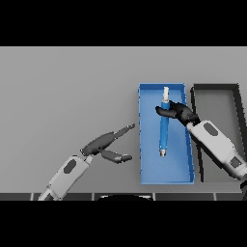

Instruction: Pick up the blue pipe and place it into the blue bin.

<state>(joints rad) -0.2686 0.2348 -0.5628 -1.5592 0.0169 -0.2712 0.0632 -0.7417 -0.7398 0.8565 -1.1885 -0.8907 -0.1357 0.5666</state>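
A: Where is the blue pipe at this moment?

B: It is over the blue bin, with its length along the long side of the bin. The white tip points to the far wall and the grey end points to the near wall. The right hand has its fingers curled around the upper part of the pipe, just under the white tip.

A: Does the pipe lie on the floor of the bin?

B: I cannot tell this from the head view. It may rest there, or it may hang a little above.

A: And the other hand?

B: The left hand is on the grey table, to the left of the bin, with straight fingers and nothing in it. It is idle.

A: What can go wrong from here?

B: I think the grip is far from the middle of the pipe. If the pipe is in the air, the heavy lower end can swing when the fingers let go, and it can hit the near wall. Also the fingers can drag the pipe when the hand goes up. The dark bin is just beside on the right, so the arm must rise straight.
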